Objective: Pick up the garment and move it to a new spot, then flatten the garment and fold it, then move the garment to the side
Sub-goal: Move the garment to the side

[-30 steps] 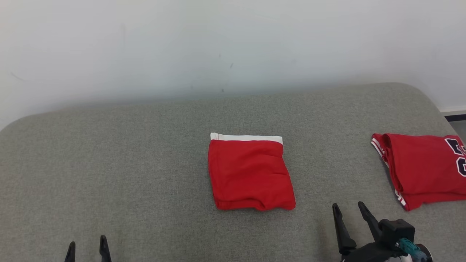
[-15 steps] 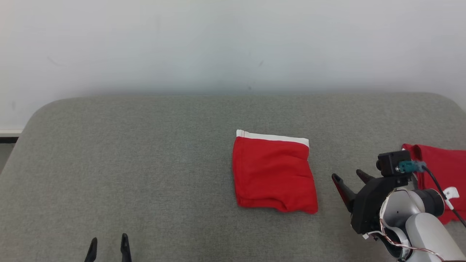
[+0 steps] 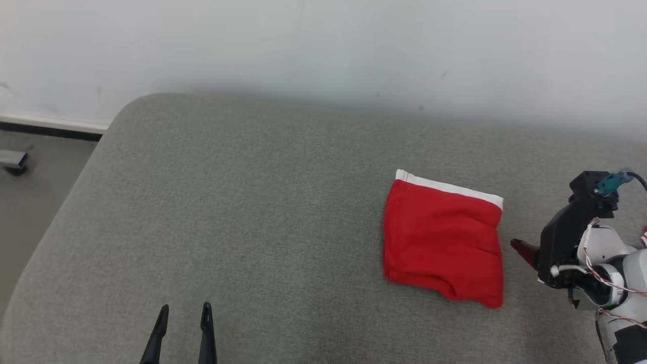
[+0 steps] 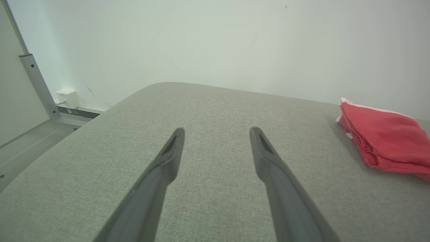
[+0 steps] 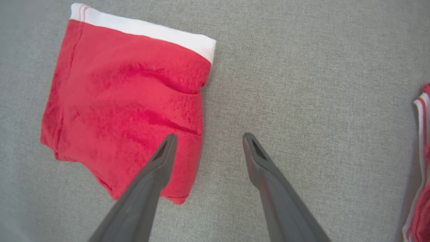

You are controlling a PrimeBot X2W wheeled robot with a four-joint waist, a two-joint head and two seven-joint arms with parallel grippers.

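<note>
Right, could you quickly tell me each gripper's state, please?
Left gripper: open, empty, over the grey upholstered surface.
Right gripper: open, empty, near the folded red cloth garment with white band.

Bare lab-like room: grey padded table (image 3: pixel 252 202), scuffed white wall (image 3: pixel 323 45).

One grey fabric-covered table (image 3: pixel 252 202). Two red garments: one folded red cloth garment with a white band (image 3: pixel 442 240) at 3 o'clock in the head view, and one red garment with striped white trim (image 5: pixel 422 208) at 3 o'clock in the right wrist view. Two grippers, the left gripper (image 3: pixel 185 305) and the right gripper (image 5: pixel 209 134), each with two long dark fingers.
</note>
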